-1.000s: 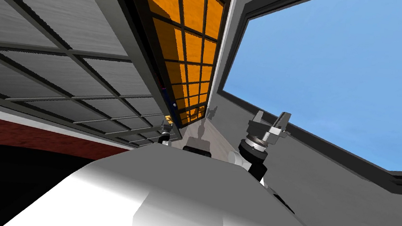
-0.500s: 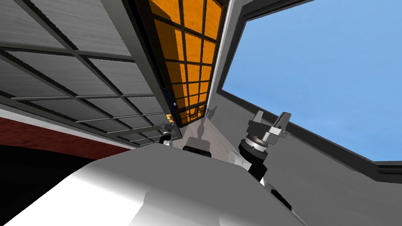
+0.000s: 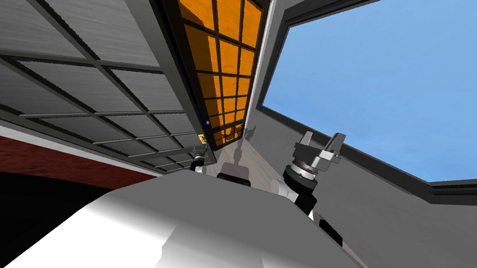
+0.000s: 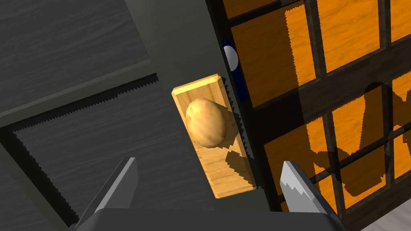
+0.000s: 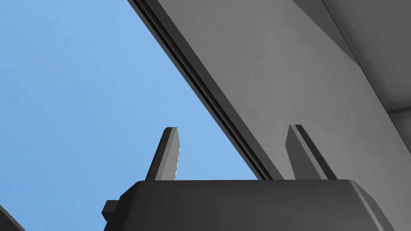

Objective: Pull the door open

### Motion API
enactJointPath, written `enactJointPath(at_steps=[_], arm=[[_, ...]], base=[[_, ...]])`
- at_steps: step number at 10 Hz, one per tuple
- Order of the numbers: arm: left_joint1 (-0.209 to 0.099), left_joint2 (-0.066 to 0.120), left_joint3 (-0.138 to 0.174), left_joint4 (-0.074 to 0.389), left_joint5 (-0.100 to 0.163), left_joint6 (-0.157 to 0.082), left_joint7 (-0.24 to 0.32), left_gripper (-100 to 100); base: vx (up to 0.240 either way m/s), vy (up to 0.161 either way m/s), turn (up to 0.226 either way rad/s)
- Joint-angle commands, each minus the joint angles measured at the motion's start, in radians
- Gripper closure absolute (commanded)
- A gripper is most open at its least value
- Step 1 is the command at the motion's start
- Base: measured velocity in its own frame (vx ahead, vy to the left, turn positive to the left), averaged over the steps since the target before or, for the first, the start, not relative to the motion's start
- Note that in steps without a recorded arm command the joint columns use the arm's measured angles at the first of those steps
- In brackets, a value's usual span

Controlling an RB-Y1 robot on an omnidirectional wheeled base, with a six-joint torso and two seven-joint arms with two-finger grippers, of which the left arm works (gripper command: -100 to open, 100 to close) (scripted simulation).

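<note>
Wooden knob (image 4: 206,122) on grey door (image 4: 100,132) centred before left tool (image 4: 209,162), spread wide for grasp; right tool (image 5: 233,128) wide, idle.

Knob (image 4: 206,122) on plate (image 4: 216,170) at door (image 4: 100,132) edge

Thin grey blade fingers (image 4: 123,182) on dark boxy left gripper (image 4: 210,162). Right gripper (image 3: 322,138) alike, above silver ring (image 3: 307,164) and black joint (image 3: 298,181).
</note>
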Motion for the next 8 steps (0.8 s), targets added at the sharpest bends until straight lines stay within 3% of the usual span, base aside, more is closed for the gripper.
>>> enactJointPath(at_steps=[1, 2, 4, 5, 8], arm=[[-0.003, -0.004, -0.010, -0.002, 0.021, -0.001, 0.050, -100], [-0.003, -0.004, -0.010, -0.002, 0.021, -0.001, 0.054, -100], [-0.005, -0.010, -0.024, -0.009, 0.052, -0.001, 0.119, -100], [-0.005, -0.010, -0.024, -0.009, 0.052, -0.001, 0.129, -100], [-0.007, -0.018, -0.041, -0.017, 0.089, -0.001, 0.214, -100]], base=[[-0.058, 0.007, -0.022], [-0.045, 0.006, -0.016], [-0.055, 0.009, -0.031], [-0.047, 0.009, -0.012], [-0.055, 0.001, -0.023]])
